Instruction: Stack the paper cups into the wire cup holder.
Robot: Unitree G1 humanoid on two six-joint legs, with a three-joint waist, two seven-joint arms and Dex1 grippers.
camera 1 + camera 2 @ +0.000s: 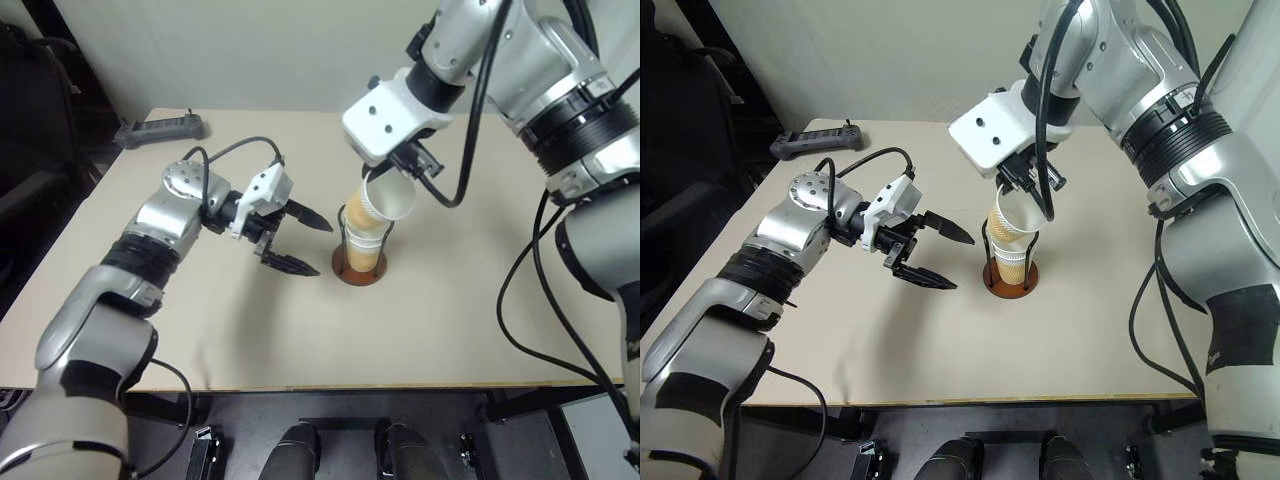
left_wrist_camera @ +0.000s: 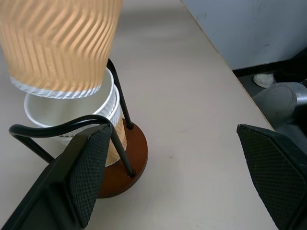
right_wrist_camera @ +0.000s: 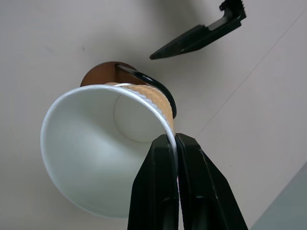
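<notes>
A: While the table (image 1: 450,330) is taken as reference, what is seen across the head views, biggest first?

B: Tan table fills the frame centre. Left gripper (image 1: 300,240) is placed left of centre, jaws spread wide, nothing held, tips aimed at the wire cup holder (image 1: 359,268) and just beside it. Right gripper (image 3: 175,143) is seen upper centre, above the holder, jaws clenched on the rim of a paper cup (image 1: 388,197). A handheld controller (image 1: 160,128) lies at the upper left table edge, well apart.

A: Cup position?

B: Held cup is tilted, mouth toward the camera, its base over the stacked cups (image 1: 1010,248) already seated between the wire loops. In the left wrist view its ribbed tan wall hangs over a white rim inside the holder. Whether it touches that rim cannot be told.

A: Handling?

B: Cup is judged very light and thin-walled; it is easily crushed or ovalised. A pinch on the rim, one finger inside and one outside, is what is shown, and the rolled rim is judged the stiffest place to hold. Outer ribbing should give some friction. Holder is judged light too, so it could be tipped or slid if the cup is pushed in off-axis.

A: Stage?

B: Last cup is judged still to be levelled and lowered into the stack.
</notes>
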